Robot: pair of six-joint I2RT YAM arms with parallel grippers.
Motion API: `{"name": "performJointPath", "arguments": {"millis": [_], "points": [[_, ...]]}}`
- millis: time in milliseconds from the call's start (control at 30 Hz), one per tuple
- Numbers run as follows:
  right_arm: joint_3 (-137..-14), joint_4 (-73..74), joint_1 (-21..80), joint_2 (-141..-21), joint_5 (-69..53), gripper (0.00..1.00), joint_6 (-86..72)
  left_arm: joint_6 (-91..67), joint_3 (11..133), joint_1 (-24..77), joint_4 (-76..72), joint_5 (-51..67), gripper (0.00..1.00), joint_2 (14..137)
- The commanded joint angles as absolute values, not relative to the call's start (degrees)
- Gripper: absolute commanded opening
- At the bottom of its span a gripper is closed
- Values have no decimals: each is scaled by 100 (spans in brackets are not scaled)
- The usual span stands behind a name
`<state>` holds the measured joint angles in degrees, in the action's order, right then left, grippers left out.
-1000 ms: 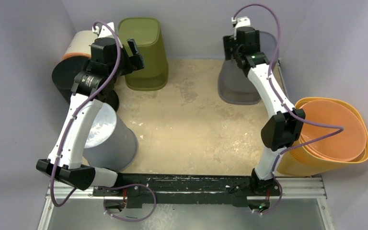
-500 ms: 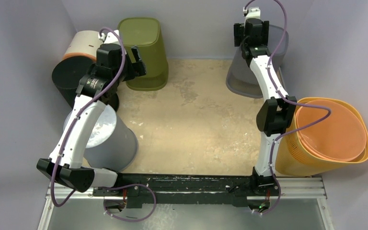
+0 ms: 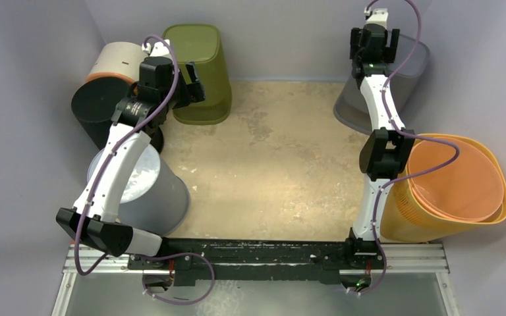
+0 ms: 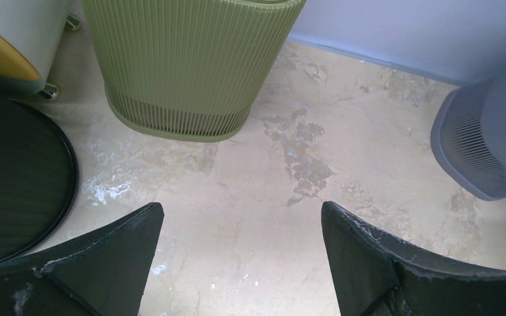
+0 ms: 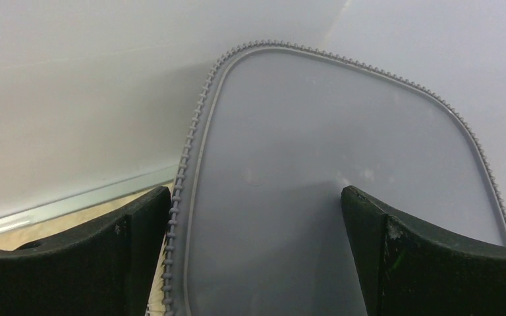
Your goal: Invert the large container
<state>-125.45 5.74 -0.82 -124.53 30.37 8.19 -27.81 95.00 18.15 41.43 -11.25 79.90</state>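
The green bin (image 4: 191, 59) is shown in ribbed matt plastic, the grey bin (image 5: 329, 184) ribbed at its base, the table (image 4: 270, 224) rough and blotched.

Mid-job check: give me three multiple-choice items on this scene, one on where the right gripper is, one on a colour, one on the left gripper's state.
1. Where is the right gripper?
A. down by the arm bases
B. at the grey bin in the far right corner
C. at the near left corner

2. What colour is the ribbed bin ahead of the left gripper?
A. green
B. red
C. blue

3. What state is the left gripper in?
A. shut on a bin
B. shut, empty
C. open, holding nothing

Answers:
1 B: the top view shows the right gripper at the grey bin.
2 A: the green bin stands just ahead in the left wrist view.
3 C: the left gripper has its fingers spread with only the table between them.
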Motion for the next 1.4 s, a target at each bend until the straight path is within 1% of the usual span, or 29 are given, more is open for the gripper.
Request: {"name": "performJointPath", "arguments": {"millis": [0, 233, 467, 600, 800, 900, 967, 1033, 1100, 1367], "points": [[-12618, 777, -365, -12641, 3432, 100, 912, -2678, 9878, 1838, 3902, -1020, 87, 8072], [-12593, 698, -343, -12275, 3010, 100, 753, -2716, 10010, 1842, 3876, -1036, 87, 8216], [-12908, 1242, -199, -11778, 2270, 100, 682, -2715, 10103, 1841, 3905, -1019, 87, 8382], [-12944, 1714, 130, -11426, 2155, 100, 628, -2727, 10157, 1838, 4009, -938, 87, 8481], [-11795, 2200, 272, -10221, 1589, 100, 3, -2837, 10070, 1845, 3945, -693, 87, 8474], [-11545, 2540, 277, -9771, 1529, 100, -179, -2834, 10092, 1845, 4006, -495, 87, 8565], [-11544, 3047, 353, -9571, 1669, 100, -360, -2838, 10079, 1862, 4065, -439, 87, 8628], [-11422, 3442, 577, -9333, 2172, 100, -497, -2816, 10019, 1888, 4071, -407, 87, 8653], [-11158, 3754, 744, -9038, 2535, 100, -693, -2808, 9917, 1897, 4010, -331, 87, 8648], [-9843, 5008, 768, -7665, 3186, 100, -1733, -2854, 9381, 2217, 3624, 42, 87, 8753]]}}
